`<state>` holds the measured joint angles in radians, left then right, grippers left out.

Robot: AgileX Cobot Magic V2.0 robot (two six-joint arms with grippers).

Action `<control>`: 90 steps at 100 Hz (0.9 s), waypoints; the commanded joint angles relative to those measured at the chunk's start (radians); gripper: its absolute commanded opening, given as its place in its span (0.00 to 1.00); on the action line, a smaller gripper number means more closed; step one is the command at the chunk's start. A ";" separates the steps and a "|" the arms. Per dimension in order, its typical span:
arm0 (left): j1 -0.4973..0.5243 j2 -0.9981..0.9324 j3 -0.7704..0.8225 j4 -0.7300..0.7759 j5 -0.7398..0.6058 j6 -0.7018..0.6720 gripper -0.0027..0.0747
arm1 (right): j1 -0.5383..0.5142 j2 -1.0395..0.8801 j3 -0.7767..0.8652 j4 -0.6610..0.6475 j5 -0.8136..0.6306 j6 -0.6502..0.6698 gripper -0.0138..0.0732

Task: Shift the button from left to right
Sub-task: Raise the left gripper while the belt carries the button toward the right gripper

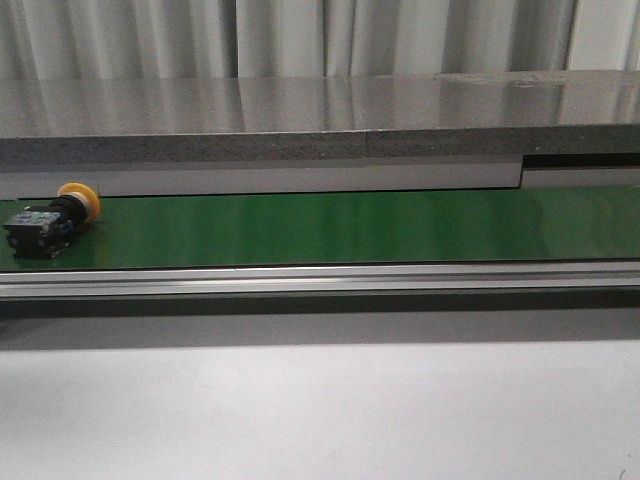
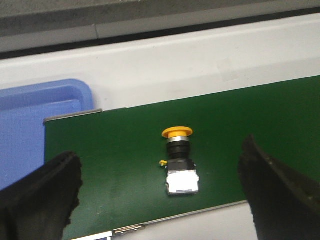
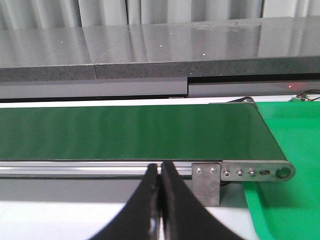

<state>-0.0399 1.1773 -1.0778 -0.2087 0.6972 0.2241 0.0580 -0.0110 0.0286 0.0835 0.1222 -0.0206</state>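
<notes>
One button is recorded, lying on its side on the green conveyor belt at the far left of the front view, close to the belt's left end and between its two long edges. A round yellow-orange mushroom cap is seen on a black neck with a silvery ring, joined to a black boxy body; a pale face with tiny coloured marks is shown at the body's end, and a small yellow tab is noted at its side. The left claw is held with its fingers wide apart, the button lying between them and untouched. The right claw is seen with fingers pressed together, gripping nothing, near the belt's right end, before the aluminium rail. A blue tray is noted just beyond the belt's left end.
</notes>
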 commanded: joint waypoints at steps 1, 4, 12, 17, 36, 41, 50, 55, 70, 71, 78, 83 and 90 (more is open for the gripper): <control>-0.043 -0.111 0.066 -0.019 -0.154 0.003 0.82 | 0.002 -0.019 -0.016 -0.010 -0.084 0.000 0.08; -0.054 -0.140 0.098 -0.017 -0.177 0.003 0.82 | 0.002 -0.019 -0.016 -0.010 -0.084 0.000 0.08; -0.074 -0.232 0.194 -0.014 -0.239 0.003 0.82 | 0.002 -0.019 -0.016 -0.010 -0.084 0.000 0.08; -0.078 -0.288 0.249 -0.014 -0.278 0.003 0.82 | 0.002 -0.019 -0.016 -0.010 -0.084 0.000 0.08; -0.081 -0.501 0.440 -0.014 -0.344 0.003 0.82 | 0.002 -0.019 -0.016 -0.010 -0.084 0.000 0.08; -0.081 -0.557 0.483 -0.014 -0.354 0.003 0.82 | 0.002 -0.019 -0.016 -0.010 -0.084 0.000 0.08; -0.081 -0.660 0.552 -0.014 -0.367 0.003 0.82 | 0.002 -0.019 -0.016 -0.010 -0.084 0.000 0.08; -0.081 -0.717 0.584 -0.014 -0.383 0.003 0.82 | 0.002 -0.019 -0.016 -0.010 -0.084 0.000 0.08; -0.081 -0.866 0.658 -0.014 -0.456 0.003 0.82 | 0.002 -0.019 -0.016 -0.010 -0.084 0.000 0.08; -0.081 -0.871 0.664 -0.014 -0.461 0.003 0.82 | 0.002 -0.019 -0.016 -0.010 -0.084 0.000 0.08; -0.081 -0.903 0.688 -0.011 -0.498 0.003 0.82 | 0.002 -0.019 -0.016 -0.010 -0.084 0.000 0.08; -0.081 -0.910 0.703 -0.011 -0.524 0.003 0.82 | 0.002 -0.019 -0.016 -0.010 -0.084 0.000 0.08; -0.081 -0.912 0.722 -0.011 -0.557 0.003 0.82 | 0.002 -0.019 -0.016 -0.010 -0.084 0.000 0.08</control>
<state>-0.1129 0.2604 -0.3475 -0.2087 0.2660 0.2246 0.0580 -0.0110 0.0286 0.0835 0.1222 -0.0206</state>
